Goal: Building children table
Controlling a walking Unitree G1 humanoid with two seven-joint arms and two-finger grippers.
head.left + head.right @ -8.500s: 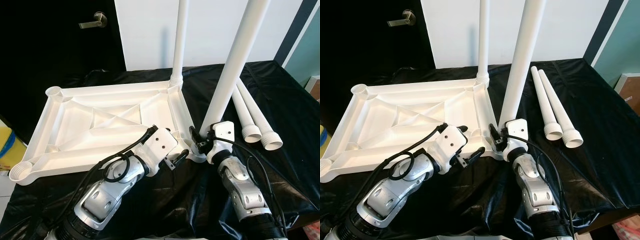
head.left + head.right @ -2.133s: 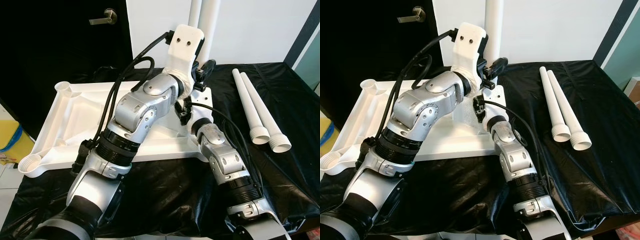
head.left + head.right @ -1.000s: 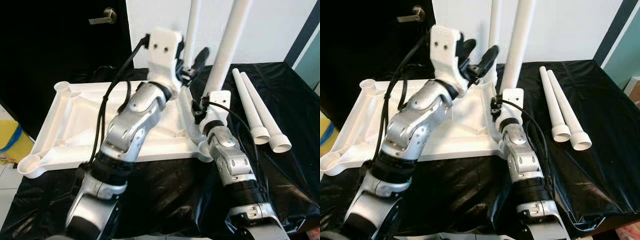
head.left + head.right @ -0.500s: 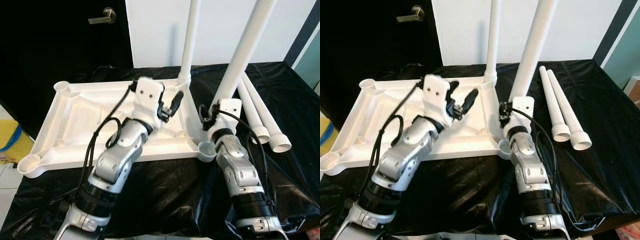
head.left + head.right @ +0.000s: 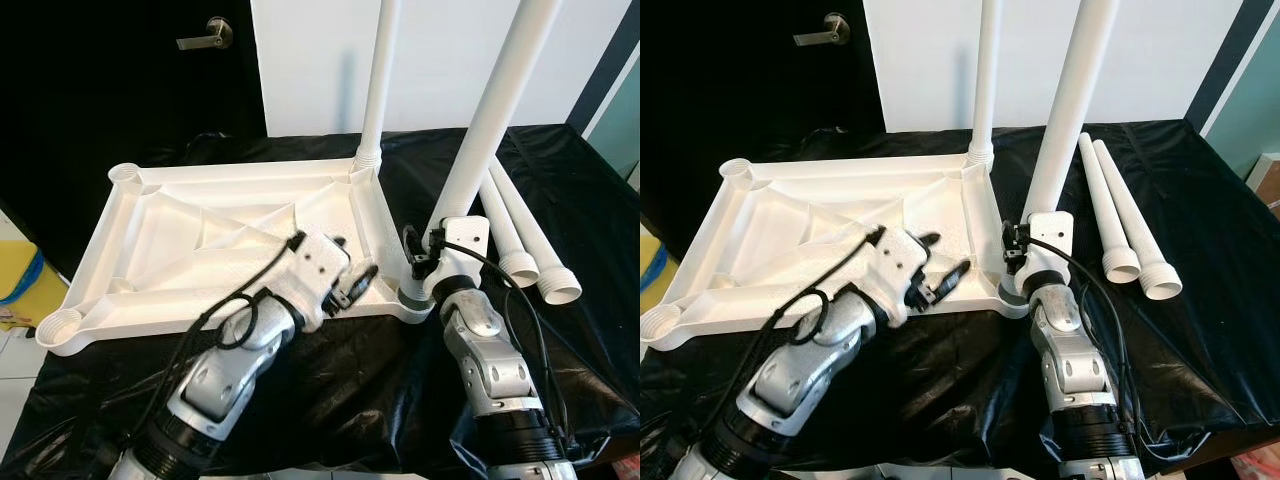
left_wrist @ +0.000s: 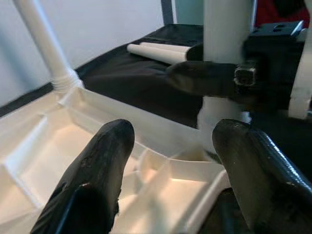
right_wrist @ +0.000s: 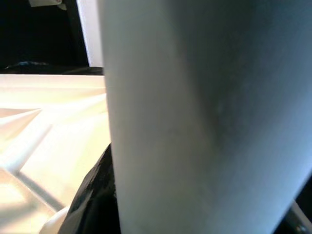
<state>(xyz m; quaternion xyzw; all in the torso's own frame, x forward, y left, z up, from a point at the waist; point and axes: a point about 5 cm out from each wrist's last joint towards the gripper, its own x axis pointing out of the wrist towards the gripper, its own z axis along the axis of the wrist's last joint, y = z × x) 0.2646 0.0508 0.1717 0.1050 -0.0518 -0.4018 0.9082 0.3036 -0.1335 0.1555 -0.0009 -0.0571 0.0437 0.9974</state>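
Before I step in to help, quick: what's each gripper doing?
Left gripper: open, empty, over the tabletop.
Right gripper: shut on the table leg.

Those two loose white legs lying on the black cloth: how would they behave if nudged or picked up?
The loose legs are round tubes, so a sideways nudge would probably roll them. They look like stiff, hollow plastic, likely light. Their smooth, tapered surface might slip in a gripper.

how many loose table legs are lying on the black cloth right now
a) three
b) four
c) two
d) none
c: two loose legs lie side by side on the black cloth, to the right of the upturned tabletop; one leg already stands in its far corner socket, and the right pincer grips another upright at the near corner.
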